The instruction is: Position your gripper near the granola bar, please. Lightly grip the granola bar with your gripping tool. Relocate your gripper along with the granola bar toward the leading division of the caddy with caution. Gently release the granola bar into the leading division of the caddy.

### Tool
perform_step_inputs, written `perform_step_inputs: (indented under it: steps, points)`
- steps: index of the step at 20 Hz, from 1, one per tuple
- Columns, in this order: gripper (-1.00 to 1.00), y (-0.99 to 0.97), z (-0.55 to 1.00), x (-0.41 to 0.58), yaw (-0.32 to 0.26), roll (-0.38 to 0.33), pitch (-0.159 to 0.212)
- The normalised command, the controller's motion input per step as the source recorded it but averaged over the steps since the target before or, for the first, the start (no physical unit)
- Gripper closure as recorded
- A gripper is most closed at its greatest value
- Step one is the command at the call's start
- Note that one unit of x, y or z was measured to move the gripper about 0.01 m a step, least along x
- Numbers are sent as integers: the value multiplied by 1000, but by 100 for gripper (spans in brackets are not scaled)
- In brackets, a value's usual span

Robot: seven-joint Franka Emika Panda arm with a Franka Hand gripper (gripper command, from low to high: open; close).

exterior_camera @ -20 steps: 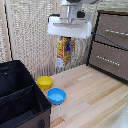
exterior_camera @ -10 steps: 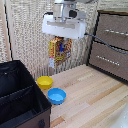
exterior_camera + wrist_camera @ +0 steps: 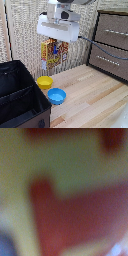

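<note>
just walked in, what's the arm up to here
The white robot arm's tool holds a flat box with red, orange and yellow print, hanging in the air above the light wooden table. A large black fabric bin sits at the exterior view's left, with a yellow bowl and a blue bowl beside it. The box is not yet over the bin.

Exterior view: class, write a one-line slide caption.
White robot tool holds the red-and-yellow printed box in the air above yellow bowl and blue bowl, beside the black fabric caddy.
</note>
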Motion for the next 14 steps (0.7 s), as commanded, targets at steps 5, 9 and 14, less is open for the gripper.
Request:
perform_step_inputs:
  steps: [5, 9, 14]
  points:
    - [100, 623, 123, -55, -124, 0, 53]
    - [100, 662, 149, 0, -136, 0, 28]
    - [100, 683, 149, 0, -135, 2, 23]
